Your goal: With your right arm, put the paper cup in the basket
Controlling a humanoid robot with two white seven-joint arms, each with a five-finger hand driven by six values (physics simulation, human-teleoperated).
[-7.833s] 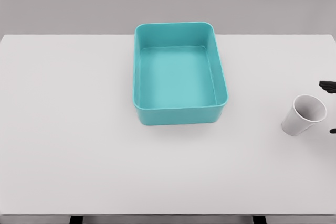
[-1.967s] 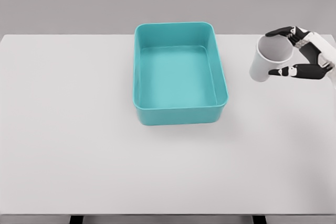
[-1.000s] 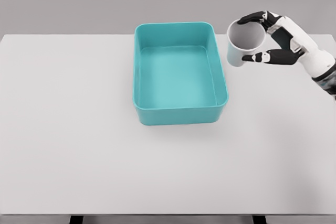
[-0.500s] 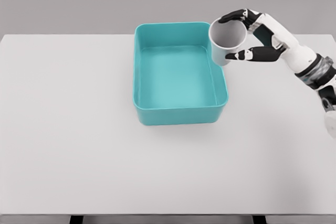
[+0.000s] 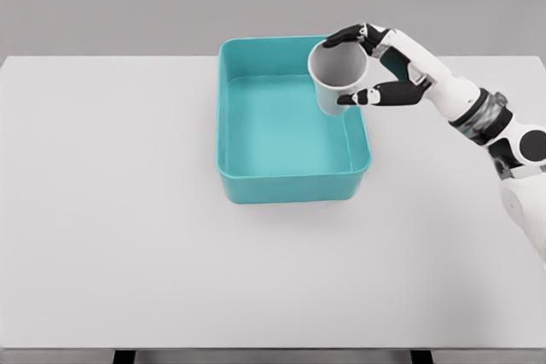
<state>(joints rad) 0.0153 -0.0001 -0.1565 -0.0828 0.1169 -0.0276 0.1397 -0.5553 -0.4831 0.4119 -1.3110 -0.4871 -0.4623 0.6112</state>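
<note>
A white paper cup (image 5: 334, 76) hangs in the air over the right part of the teal basket (image 5: 293, 186), its mouth tipped toward the camera. My right hand (image 5: 373, 64) is shut on it, with the dark fingers over the cup's rim and the thumb under its side. The white right arm (image 5: 486, 121) comes in from the right edge. Nothing lies inside the basket. The left arm is out of sight.
The basket stands in the far middle of a white table (image 5: 128, 228). The table's front edge runs along the bottom of the view.
My right hand took the cup from the table's right side, lifted it and carried it left. In the last half second it moved from over the basket's right wall to above the inside.
</note>
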